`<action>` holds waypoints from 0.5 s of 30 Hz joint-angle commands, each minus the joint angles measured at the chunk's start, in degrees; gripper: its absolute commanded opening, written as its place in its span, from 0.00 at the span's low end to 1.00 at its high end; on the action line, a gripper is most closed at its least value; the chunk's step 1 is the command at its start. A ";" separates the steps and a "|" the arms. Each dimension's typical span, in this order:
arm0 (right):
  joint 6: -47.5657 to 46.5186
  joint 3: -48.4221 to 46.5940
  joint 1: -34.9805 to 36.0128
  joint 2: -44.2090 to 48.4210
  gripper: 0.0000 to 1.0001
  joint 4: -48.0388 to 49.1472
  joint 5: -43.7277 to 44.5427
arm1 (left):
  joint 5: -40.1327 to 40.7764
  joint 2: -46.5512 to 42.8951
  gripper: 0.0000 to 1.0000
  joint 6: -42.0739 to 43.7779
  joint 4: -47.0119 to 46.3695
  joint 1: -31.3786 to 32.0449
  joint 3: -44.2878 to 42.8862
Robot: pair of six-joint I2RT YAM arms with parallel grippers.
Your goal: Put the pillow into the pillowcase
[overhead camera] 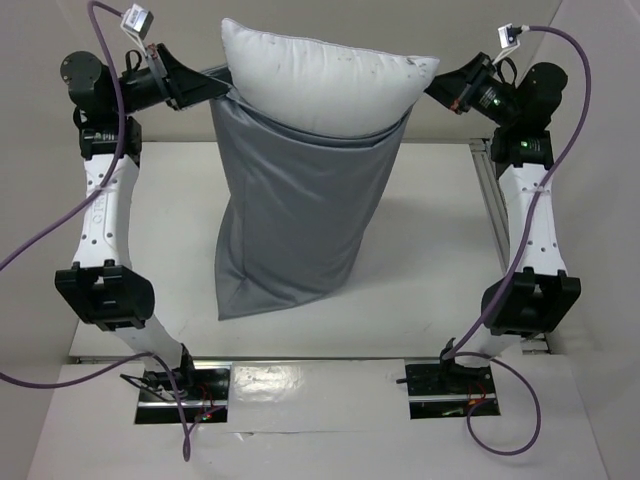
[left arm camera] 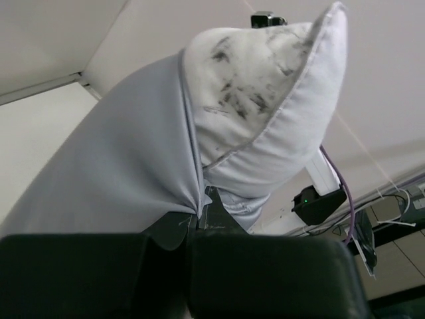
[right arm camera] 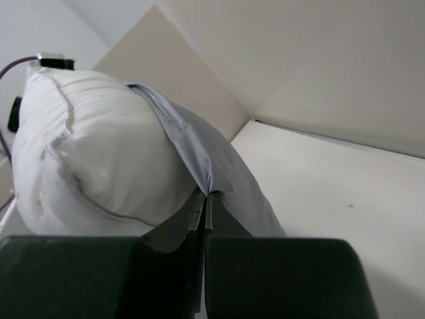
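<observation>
Pillow [overhead camera: 320, 85] is partly inside the pillowcase [overhead camera: 300, 220], and I see the pair held up between my two arms over the white table [overhead camera: 430, 270]. Nearest me, the bottom end of the pillowcase hangs down to the table, a little left of centre; it looks to be resting there, though I cannot be sure it bears weight. The grey cloth is flat and mostly smooth on the way up. At its mouth, the left gripper [overhead camera: 218, 90] has its fingers pressed together on the left edge of the hem. My left wrist camera shows the cloth bunched into that pinch [left arm camera: 199, 216]. The right gripper [overhead camera: 432, 86] is likewise clamped on the right edge of the hem, with the fold caught between the closed tips [right arm camera: 206, 199]. Beyond the hem, the white top of the pillow bulges out of the opening, lying across from one gripper to the other. Dark smudges [left arm camera: 242, 100] mark the end next to my left arm.
</observation>
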State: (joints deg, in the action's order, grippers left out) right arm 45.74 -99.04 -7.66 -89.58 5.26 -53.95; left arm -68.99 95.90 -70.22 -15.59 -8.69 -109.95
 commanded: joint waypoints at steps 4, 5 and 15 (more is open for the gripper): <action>-4.51 -15.81 -0.95 -3.40 0.00 -5.24 10.09 | -1.84 -1.41 0.00 -6.22 -20.84 2.27 -4.57; -4.51 -15.83 -1.47 -3.93 0.00 -5.26 10.79 | -1.85 -1.41 0.00 -10.51 -23.84 2.27 -4.57; -11.37 -8.81 -2.53 -5.60 0.00 -12.46 20.29 | 7.19 6.74 0.00 -56.02 -71.80 -7.82 -6.42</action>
State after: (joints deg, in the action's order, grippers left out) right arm 39.40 -110.32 -6.46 -94.06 -3.92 -47.22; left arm -72.44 99.96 -104.07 -60.80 -9.26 -112.71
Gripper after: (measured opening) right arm 0.009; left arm 0.035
